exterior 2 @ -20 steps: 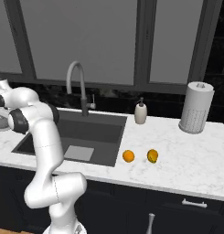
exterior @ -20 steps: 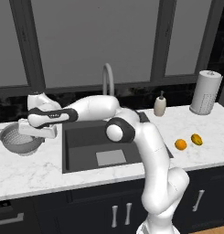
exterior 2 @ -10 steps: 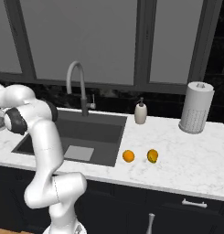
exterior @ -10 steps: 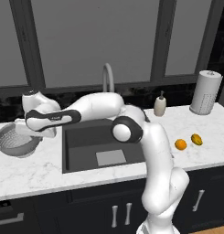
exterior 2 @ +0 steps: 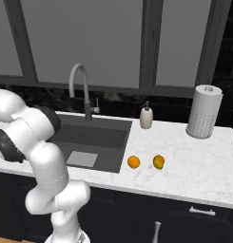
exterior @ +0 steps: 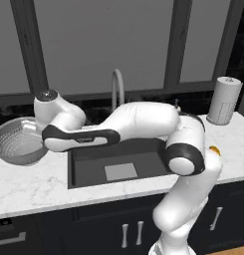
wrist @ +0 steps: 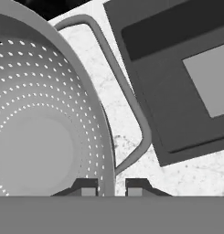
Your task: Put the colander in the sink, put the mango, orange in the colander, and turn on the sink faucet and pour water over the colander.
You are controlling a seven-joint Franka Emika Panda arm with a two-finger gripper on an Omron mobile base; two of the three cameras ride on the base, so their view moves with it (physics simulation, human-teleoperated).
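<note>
- The colander (exterior: 18, 143) is now lifted and tilted off the counter left of the sink (exterior: 121, 162), no longer resting flat.
- Its rim is clamped by the closed gripper (wrist: 111, 186), jaws having shut moments ago.
- The orange (exterior 2: 133, 162) is left on the counter, right of the sink.
- A carry into the sink is judged next.

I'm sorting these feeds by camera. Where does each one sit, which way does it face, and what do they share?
Left base view: behind the arm's left, looking down at the sink and colander; arm crosses it.
Right base view: behind its right, facing the faucet and orange; arm at left.
Hand view: on the hand, above the colander rim, pincer shut on it.
All share the sink.
</note>
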